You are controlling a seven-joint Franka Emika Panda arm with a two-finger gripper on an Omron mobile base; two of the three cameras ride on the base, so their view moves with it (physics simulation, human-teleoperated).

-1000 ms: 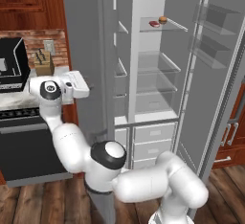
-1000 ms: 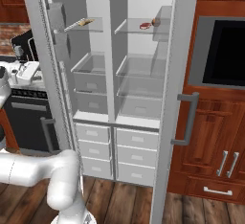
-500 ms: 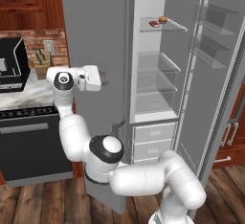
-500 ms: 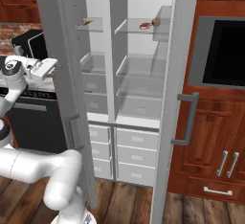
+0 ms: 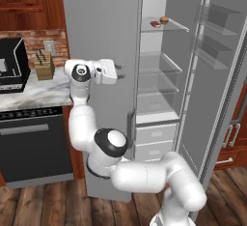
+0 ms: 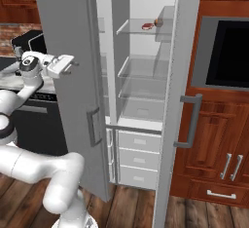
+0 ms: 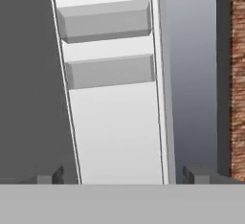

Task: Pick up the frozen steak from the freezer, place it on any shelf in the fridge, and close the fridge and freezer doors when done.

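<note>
Swinging shut, the freezer door (image 5: 99,75) has nearly closed since a second ago; my claw (image 5: 117,72) at nine o'clock is spread and empty. Steak (image 5: 156,24) rests on the fridge's top shelf (image 5: 176,25); fridge door (image 6: 177,105) remains open.

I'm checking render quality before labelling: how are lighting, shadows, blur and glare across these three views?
Left base view: even, flat light; the steak on the glass shelf looks small but sharp. Right base view: soft shading inside the fridge, no glare on the panes. Hand view: slightly soft and blocky; the open gripper has dim fingertips, no hard shadows.
</note>
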